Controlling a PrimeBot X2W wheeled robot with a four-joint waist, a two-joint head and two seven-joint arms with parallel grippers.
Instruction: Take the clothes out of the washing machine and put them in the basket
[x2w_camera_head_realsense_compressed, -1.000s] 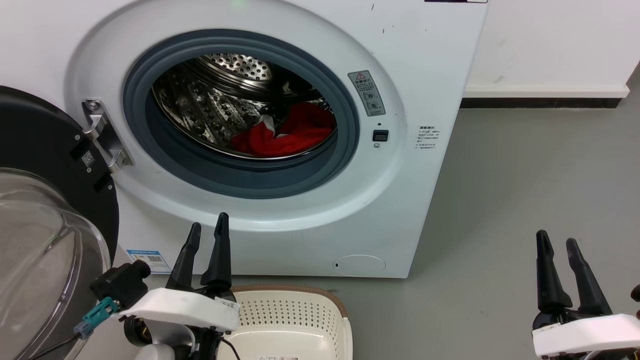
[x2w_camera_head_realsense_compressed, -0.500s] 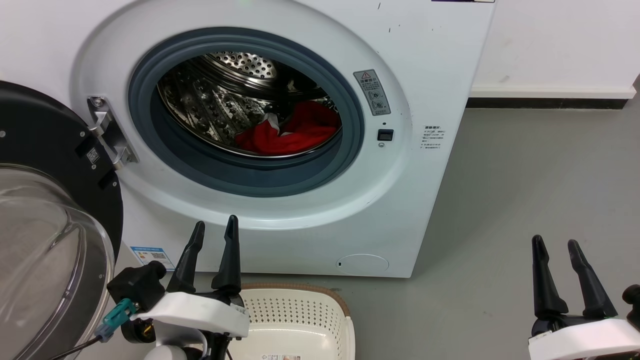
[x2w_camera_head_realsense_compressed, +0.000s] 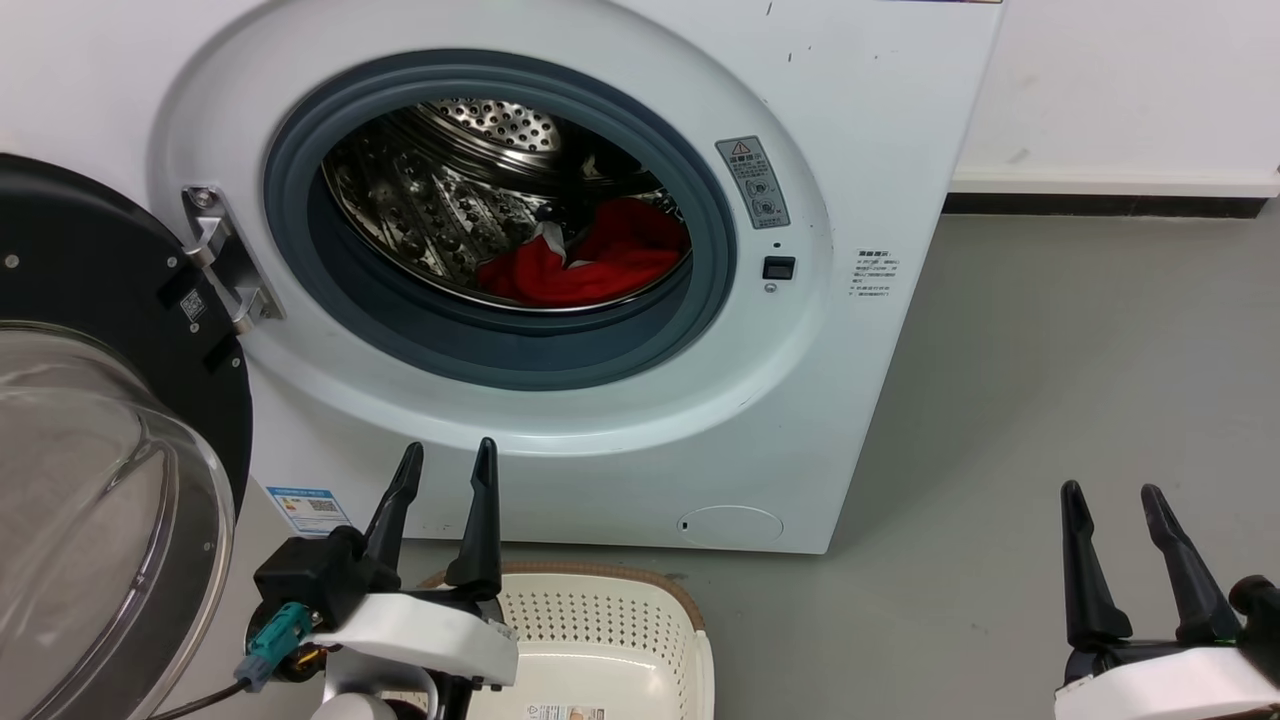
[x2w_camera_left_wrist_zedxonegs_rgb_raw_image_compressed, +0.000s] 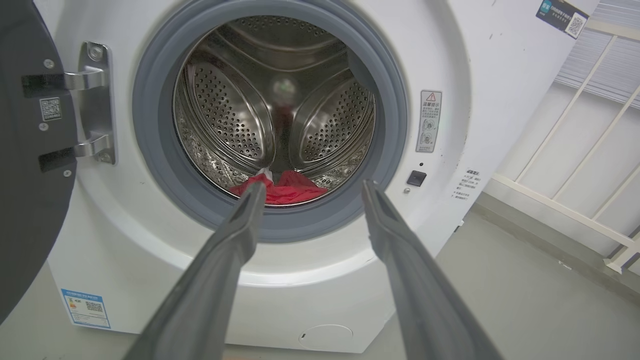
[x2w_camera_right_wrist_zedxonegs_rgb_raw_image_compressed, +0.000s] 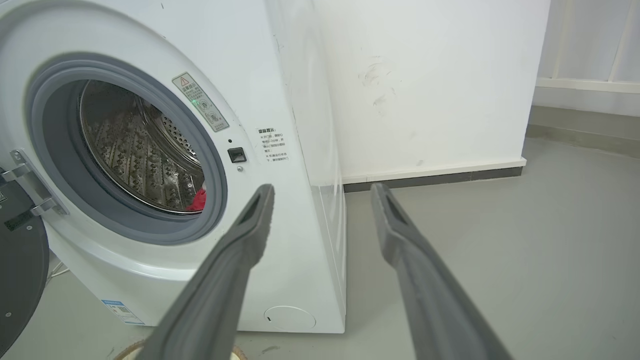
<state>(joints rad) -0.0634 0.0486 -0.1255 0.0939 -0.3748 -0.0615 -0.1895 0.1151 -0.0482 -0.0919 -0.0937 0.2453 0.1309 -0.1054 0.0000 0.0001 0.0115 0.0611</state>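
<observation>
Gaping wide: left claw (x2w_camera_head_realsense_compressed: 450, 447), right claw (x2w_camera_head_realsense_compressed: 1111, 490) | warning sticker (x2w_camera_head_realsense_compressed: 757, 182) text unreadable

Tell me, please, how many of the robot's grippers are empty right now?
2. The left gripper is open by the basket, facing the washing machine; the right gripper is open over the floor.

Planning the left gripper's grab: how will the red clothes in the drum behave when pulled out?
The clothes lie crumpled in soft folds, so they are likely floppy and will drape from a pinch. The heap fills little of the drum, so it is probably light. Hanging ends may drag over the grey door seal.
</observation>
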